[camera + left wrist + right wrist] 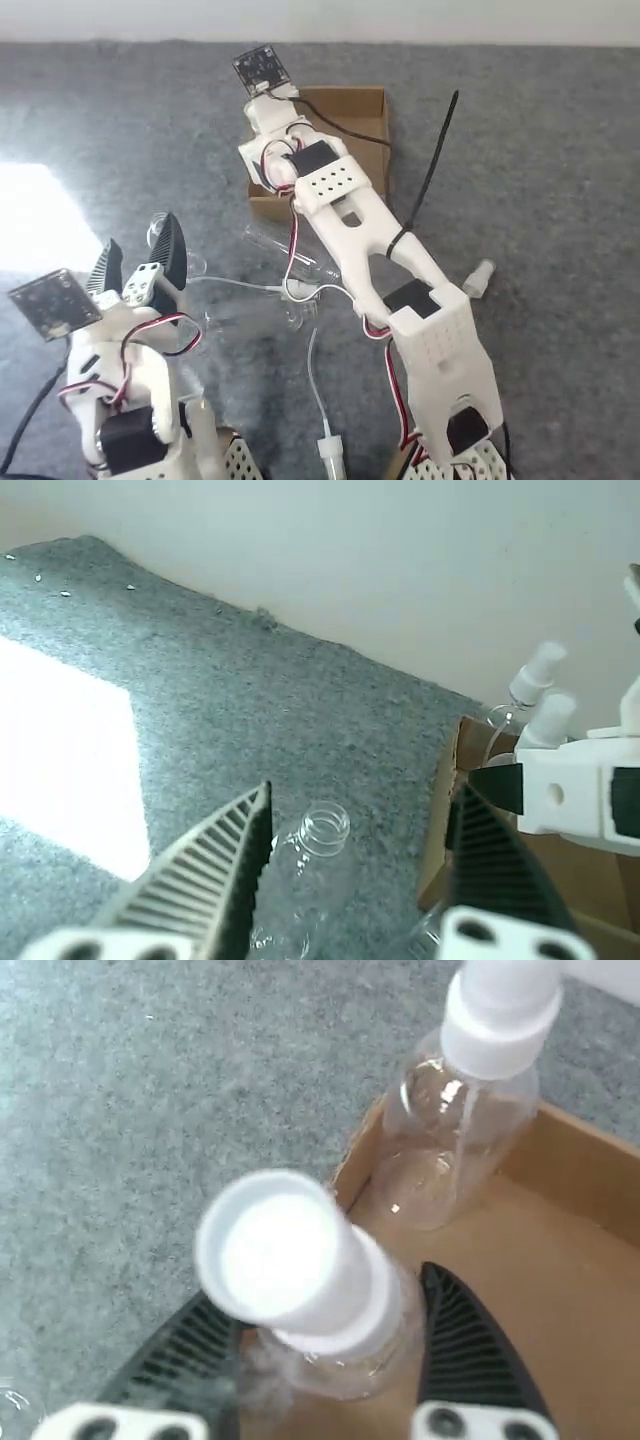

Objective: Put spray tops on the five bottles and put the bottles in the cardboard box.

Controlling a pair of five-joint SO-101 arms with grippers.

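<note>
Cardboard box [560, 1250]: two capped bottles [455, 1130], one pinched by right gripper [325, 1300]; left gripper [363, 795] spread.

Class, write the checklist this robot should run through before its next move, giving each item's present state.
1. Grip of the right gripper on the held bottle: ok.
2. Spray top on the held bottle: ok.
3. Held bottle fully inside the cardboard box: cannot tell; it is at the box's edge.
4. The standing bottle in the box upright and capped: ok.
5. The left gripper open, facing a standing bottle: ok.
6. Spray top on that bottle: not ok, its neck is bare.
</note>
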